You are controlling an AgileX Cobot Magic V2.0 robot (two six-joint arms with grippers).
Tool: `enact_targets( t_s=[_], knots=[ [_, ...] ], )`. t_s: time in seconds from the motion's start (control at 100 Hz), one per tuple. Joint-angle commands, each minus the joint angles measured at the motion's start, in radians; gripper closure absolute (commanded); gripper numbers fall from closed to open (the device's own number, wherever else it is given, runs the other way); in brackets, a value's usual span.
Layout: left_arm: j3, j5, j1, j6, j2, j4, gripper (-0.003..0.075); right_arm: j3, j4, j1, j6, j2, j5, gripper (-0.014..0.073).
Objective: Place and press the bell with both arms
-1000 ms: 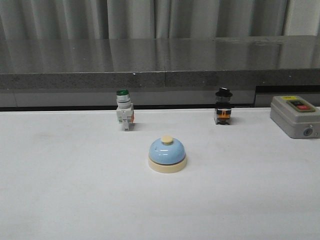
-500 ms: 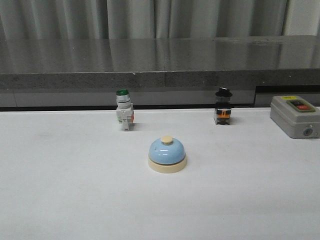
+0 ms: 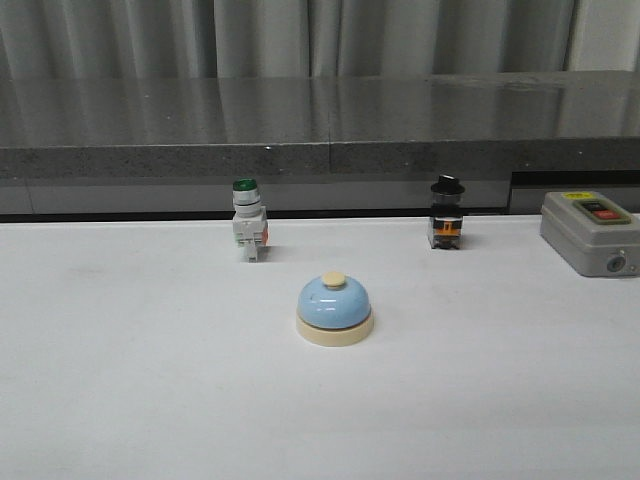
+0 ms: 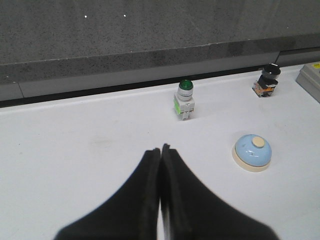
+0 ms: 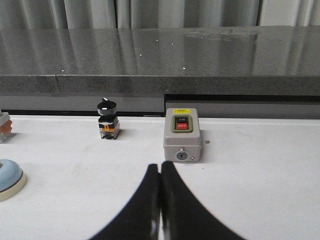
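The light-blue bell point(image 3: 335, 308) with cream base and cream knob stands upright on the white table, near the middle. It also shows in the left wrist view point(image 4: 252, 152) and partly at the edge of the right wrist view point(image 5: 9, 178). Neither arm shows in the front view. My left gripper point(image 4: 161, 148) is shut and empty, above the table, well short of the bell. My right gripper point(image 5: 160, 165) is shut and empty, above the table just before the grey box, far from the bell.
A green-capped white push button point(image 3: 248, 230) stands behind the bell to the left. A black-capped switch point(image 3: 446, 213) stands behind to the right. A grey box with red button point(image 3: 590, 232) sits at far right. A dark stone ledge point(image 3: 320, 140) runs along the back.
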Motion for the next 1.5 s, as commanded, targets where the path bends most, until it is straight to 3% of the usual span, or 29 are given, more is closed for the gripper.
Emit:
enact_targets(
  t_s=[0.0, 0.33, 0.73, 0.99, 1.49],
  knots=[
    [-0.026, -0.073, 0.005, -0.010, -0.003, -0.009, 0.0741, -0.014, 0.002, -0.007, -0.009, -0.019, -0.085, 0.0654],
    [0.065, -0.251, 0.010, -0.010, -0.095, 0.061, 0.0741, -0.014, 0.002, -0.007, -0.009, -0.019, -0.085, 0.0654],
    [0.362, -0.257, 0.189, -0.050, -0.440, 0.117, 0.0741, -0.014, 0.002, -0.007, -0.009, -0.019, -0.085, 0.0654],
    [0.489, -0.271, 0.196, -0.097, -0.599, 0.170, 0.0741, -0.014, 0.002, -0.007, -0.009, -0.019, -0.085, 0.0654],
    [0.616, -0.485, 0.196, -0.121, -0.654, 0.176, 0.0741, -0.014, 0.002, -0.007, -0.009, -0.019, -0.085, 0.0654]
  ],
)
